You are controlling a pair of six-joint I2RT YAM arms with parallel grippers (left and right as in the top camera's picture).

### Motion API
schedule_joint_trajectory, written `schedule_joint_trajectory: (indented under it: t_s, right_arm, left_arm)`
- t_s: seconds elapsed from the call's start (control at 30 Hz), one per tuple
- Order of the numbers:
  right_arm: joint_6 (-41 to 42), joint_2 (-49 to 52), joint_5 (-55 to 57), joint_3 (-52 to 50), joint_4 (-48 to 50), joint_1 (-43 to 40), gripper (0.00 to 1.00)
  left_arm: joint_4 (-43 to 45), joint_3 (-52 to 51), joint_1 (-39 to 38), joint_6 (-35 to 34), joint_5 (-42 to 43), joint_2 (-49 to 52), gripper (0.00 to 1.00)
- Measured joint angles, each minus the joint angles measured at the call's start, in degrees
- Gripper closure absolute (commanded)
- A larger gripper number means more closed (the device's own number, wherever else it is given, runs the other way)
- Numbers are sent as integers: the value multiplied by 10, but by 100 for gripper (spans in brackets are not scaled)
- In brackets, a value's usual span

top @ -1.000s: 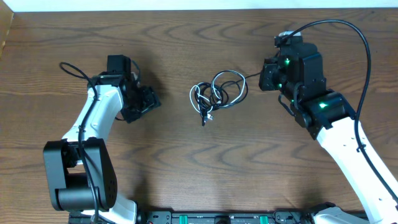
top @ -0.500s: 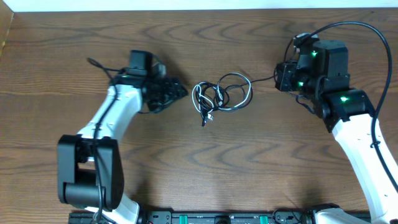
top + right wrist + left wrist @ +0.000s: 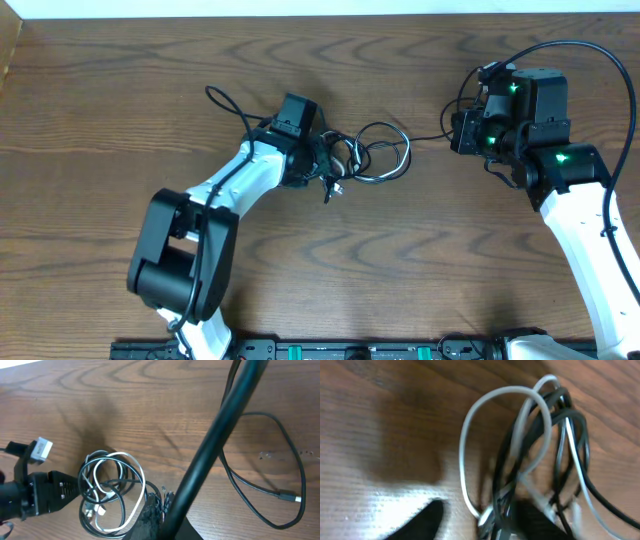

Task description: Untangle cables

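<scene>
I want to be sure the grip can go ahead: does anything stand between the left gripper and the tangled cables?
Nothing visible does. The left gripper is at the left edge of the cables; in its wrist view the loops lie right at its fingers.

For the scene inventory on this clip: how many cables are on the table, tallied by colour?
black cable: 1
white cable: 1
Total: 2
</scene>
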Motion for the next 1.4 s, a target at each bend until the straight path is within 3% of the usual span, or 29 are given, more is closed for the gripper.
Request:
schedule_joint_trajectory:
  t_s: [0.07, 0.1, 0.33, 0.6, 1.1, 1.4]
  right_arm:
    - [-5, 0, 0, 0, -3, -1, 99]
    - [-7, 0, 0, 0, -5, -3, 99]
    - [-12, 0, -6, 0, -34, -69, 99]
    - [-5, 0, -15, 0, -61, -176, 99]
    - [71, 1, -41, 0, -68, -280, 99]
    - [153, 2, -56, -3, -1, -331, 99]
  left_arm:
    - [1, 0, -1, 0, -18, 13, 90]
    - [-1, 0, -1, 0, -27, 17, 92]
    - [-55, 0, 27, -3, -97, 20, 93]
    - [-127, 3, 166, -17, -115, 17, 92]
    - [-188, 2, 477, -17, -10, 16, 92]
    - [-179, -14, 545, -17, 69, 16, 92]
